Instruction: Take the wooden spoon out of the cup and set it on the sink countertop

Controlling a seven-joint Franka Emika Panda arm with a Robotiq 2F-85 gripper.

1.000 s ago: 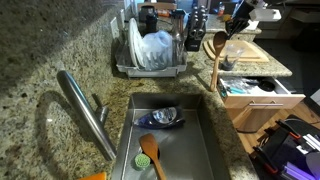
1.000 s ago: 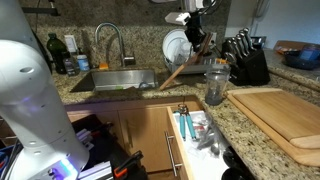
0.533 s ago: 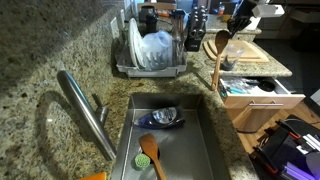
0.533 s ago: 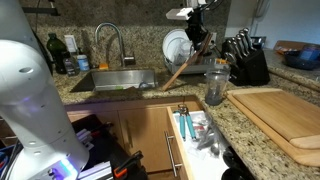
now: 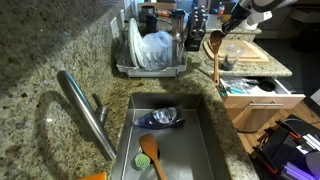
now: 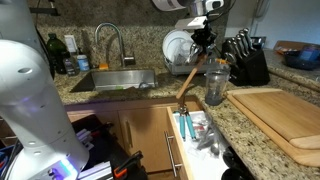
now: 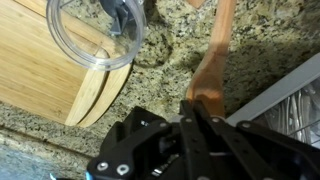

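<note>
Spoon (image 6: 190,78) swung from slant toward sink to steeper slant. Now hangs in air outside cup (image 6: 215,85), just beside it, lower end near front edge of worktop (image 5: 45,45). Pincer (image 6: 204,38) pinches upper end, likely so handle clears rim. Spoon: light-brown wood, long, thin, straight.

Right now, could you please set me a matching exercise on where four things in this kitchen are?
1 wooden spoon; 2 cup; 3 orange-brown utensil; 4 drawer.
A lying in the sink basin; B pulled open; C held in the fingers; D upright beside the cutting board.
Pairs: 1-C, 2-D, 3-A, 4-B.
</note>
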